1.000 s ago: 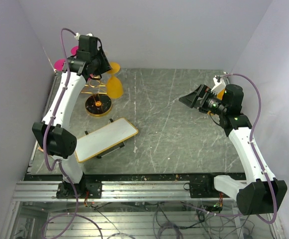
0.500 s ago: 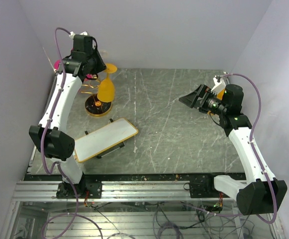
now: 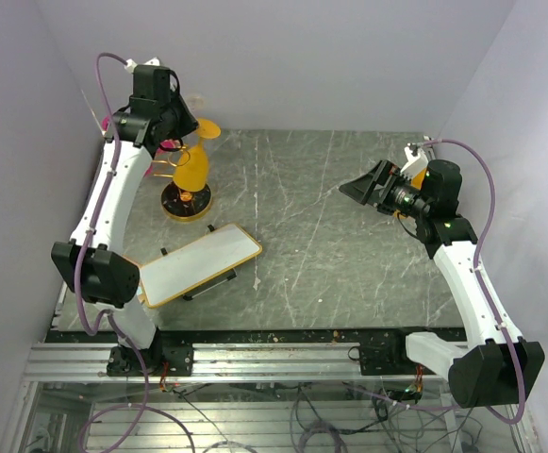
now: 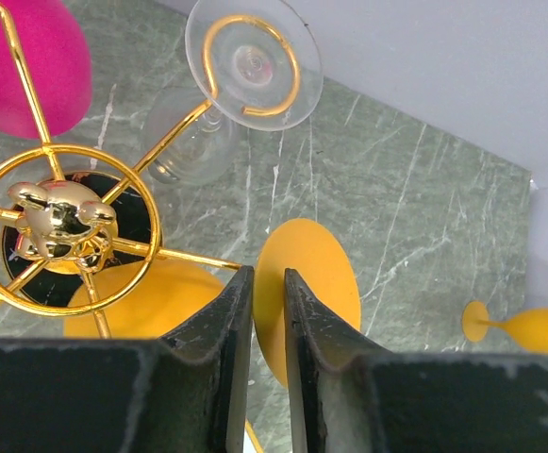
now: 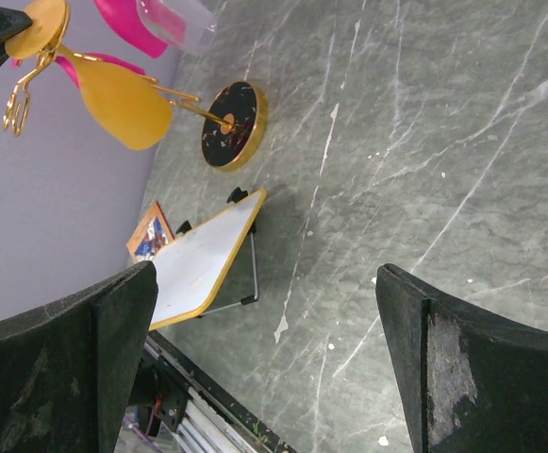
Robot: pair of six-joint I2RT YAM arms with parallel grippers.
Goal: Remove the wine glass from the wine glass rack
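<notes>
Judging orange glass (image 3: 190,170) still at rack (image 3: 187,200), table's (image 3: 349,283) far-left corner: removal pending; L gripper (image 4: 269,274) jaws narrow at foot's edge, grip unconfirmed; R gripper (image 5: 264,278) wide, idle.

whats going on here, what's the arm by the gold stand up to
The left gripper is at the top of the wine glass rack, its fingers closed down on the edge of the orange wine glass's foot. The glass appears to hang from its arm of the rack, not yet lifted off. A pink glass and a clear glass hang there too. The right gripper waits wide open over the table, holding nothing.
</notes>
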